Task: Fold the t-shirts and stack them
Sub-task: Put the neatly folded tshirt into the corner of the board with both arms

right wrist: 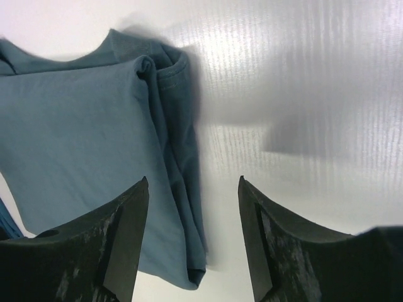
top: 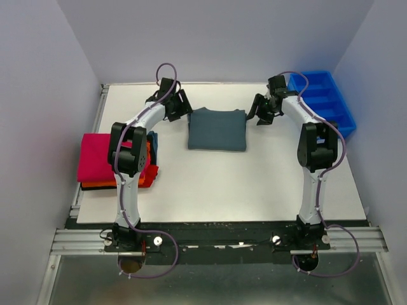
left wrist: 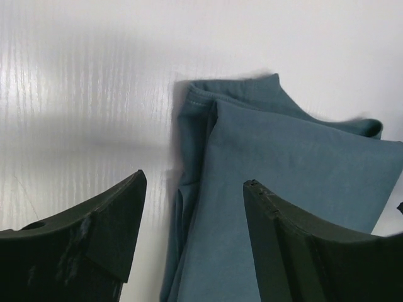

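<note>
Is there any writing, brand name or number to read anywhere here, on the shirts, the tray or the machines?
None can be read. The grey-blue t-shirt, crimson-pink t-shirt, blue tray, left arm and right arm show no lettering.

The bench [top: 254,184] is a white, faintly ribbed, glossy board. A folded slate grey-blue t-shirt [top: 217,129] lies flat on it just beyond the middle, nearer the far edge than the near edge, as an oblong packet, wider than it is deep. Close up, its side edges show several stacked layers and a stitched hem [left wrist: 208,94] [right wrist: 170,82]. At the left edge sits a pile of folded cloth with a crimson-pink t-shirt [top: 95,155] on top and an orange t-shirt [top: 98,185] showing under its near edge. A bright blue tray [top: 325,95] with compartments rests at the far right corner, set at an angle to the right edge.
</note>
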`<state>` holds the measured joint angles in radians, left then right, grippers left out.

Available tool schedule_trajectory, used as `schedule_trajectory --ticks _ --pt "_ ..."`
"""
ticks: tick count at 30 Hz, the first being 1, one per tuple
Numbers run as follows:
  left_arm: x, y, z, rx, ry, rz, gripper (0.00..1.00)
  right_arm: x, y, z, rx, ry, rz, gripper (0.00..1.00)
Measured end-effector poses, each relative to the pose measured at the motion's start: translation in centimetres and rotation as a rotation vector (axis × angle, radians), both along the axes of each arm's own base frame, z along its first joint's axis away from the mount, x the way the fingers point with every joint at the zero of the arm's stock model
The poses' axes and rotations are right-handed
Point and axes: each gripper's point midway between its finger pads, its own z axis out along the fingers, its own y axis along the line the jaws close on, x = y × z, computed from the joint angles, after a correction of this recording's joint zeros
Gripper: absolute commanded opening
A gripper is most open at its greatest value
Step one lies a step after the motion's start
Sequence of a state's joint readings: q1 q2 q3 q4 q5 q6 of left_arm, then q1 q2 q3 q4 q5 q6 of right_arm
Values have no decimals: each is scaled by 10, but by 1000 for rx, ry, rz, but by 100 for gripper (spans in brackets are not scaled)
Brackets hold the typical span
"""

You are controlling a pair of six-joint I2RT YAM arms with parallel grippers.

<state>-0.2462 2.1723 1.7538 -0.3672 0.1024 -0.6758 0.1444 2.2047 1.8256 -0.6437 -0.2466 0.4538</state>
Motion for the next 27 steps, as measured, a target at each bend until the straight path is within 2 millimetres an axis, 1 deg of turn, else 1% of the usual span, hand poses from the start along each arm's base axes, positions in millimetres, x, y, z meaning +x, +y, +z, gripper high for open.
schedule_trajectory --ticks 2,3,4,7,11,14,16,17,19,20,22,27 --pt "-5 0 -7 0 18 -8 77 0 3 0 12 0 8 66" --pt "-7 -1 -9 -2 24 -12 82 0 4 1 19 -2 12 66" --pt "-7 -1 -10 -3 26 -14 84 1 6 1 26 -7 18 66" --pt "-9 -2 -15 -9 29 -21 83 4 12 0 40 -15 29 66" --pt "-11 -3 -21 -11 37 -26 75 16 18 -8 54 -14 36 62" --pt "-8 -6 -28 -17 41 -34 71 29 22 -19 57 -11 36 55" --pt "-5 -8 -37 -20 52 -39 70 35 23 -28 58 3 31 51" --pt "-4 -8 -42 -20 56 -41 70 38 24 -32 58 10 29 48" --pt "3 -11 -42 -30 44 -46 69 42 26 -34 67 15 25 45" --pt "6 -11 -43 -33 41 -47 69 42 27 -34 66 18 25 45" --pt "10 -12 -44 -37 34 -49 69 40 28 -35 67 28 22 39" --pt "13 -13 -43 -46 29 -54 68 37 32 -37 62 43 21 27"
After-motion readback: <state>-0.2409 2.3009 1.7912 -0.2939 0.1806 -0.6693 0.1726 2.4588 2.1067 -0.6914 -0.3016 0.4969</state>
